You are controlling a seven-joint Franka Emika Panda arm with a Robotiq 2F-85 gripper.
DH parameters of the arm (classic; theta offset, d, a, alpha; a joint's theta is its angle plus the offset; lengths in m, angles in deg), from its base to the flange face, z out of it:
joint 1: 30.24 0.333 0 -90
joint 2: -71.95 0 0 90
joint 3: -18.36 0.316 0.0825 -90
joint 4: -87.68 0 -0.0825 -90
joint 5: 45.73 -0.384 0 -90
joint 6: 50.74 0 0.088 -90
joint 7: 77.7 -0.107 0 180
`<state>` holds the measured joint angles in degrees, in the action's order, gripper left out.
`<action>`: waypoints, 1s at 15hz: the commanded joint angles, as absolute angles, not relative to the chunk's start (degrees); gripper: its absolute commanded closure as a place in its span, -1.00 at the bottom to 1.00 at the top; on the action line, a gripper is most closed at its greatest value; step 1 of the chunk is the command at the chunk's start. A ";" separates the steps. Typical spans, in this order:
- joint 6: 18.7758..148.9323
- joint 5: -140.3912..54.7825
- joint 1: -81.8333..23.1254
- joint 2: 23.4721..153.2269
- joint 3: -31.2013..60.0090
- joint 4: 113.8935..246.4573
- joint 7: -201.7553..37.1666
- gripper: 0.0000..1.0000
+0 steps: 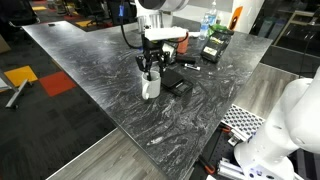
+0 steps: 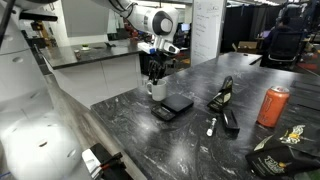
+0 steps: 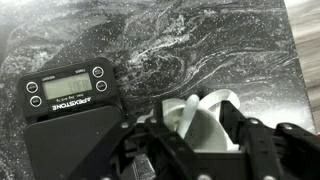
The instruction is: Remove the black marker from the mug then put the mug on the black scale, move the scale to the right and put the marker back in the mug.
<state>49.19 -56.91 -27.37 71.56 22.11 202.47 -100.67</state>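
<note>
The white mug [image 1: 150, 87] stands on the dark marble table next to the black scale [image 1: 175, 84]; both also show in an exterior view, mug [image 2: 158, 91] and scale [image 2: 177, 103]. In the wrist view the black marker [image 3: 188, 111] leans inside the mug [image 3: 205, 125], its top looking pale. The scale [image 3: 68, 95], with its display and buttons, lies left of the mug. My gripper [image 3: 200, 137] is open and hangs right over the mug, one finger on each side of the marker's top, and it also shows in both exterior views [image 1: 150, 68] [image 2: 153, 70]. I cannot tell whether a finger touches the marker.
Beyond the scale lie black gadgets [image 2: 225, 97], a small white pen [image 2: 211, 126], an orange-red can [image 2: 272, 105] and a snack bag [image 2: 280, 152]. A clear bottle [image 1: 208, 22] stands at the far side of the table. The table edge [image 1: 110, 125] is close by the mug.
</note>
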 commanded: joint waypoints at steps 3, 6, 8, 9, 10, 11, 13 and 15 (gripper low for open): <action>46.23 -57.92 -27.37 73.86 21.77 199.68 -100.29 0.72; 44.99 -57.92 -27.36 74.22 21.75 199.20 -100.80 1.00; 44.55 -58.24 -27.42 74.14 21.68 199.00 -100.94 0.96; 44.27 -58.35 -27.40 74.00 21.69 198.94 -101.04 0.95; 43.48 -58.52 -27.25 73.51 21.83 198.66 -101.47 0.95; 42.55 -58.66 -27.10 72.88 21.98 198.26 -101.81 0.95; 40.31 -59.11 -26.78 71.68 22.19 196.70 -102.28 0.95; 38.03 -59.02 -26.36 70.34 22.55 194.41 -103.60 0.95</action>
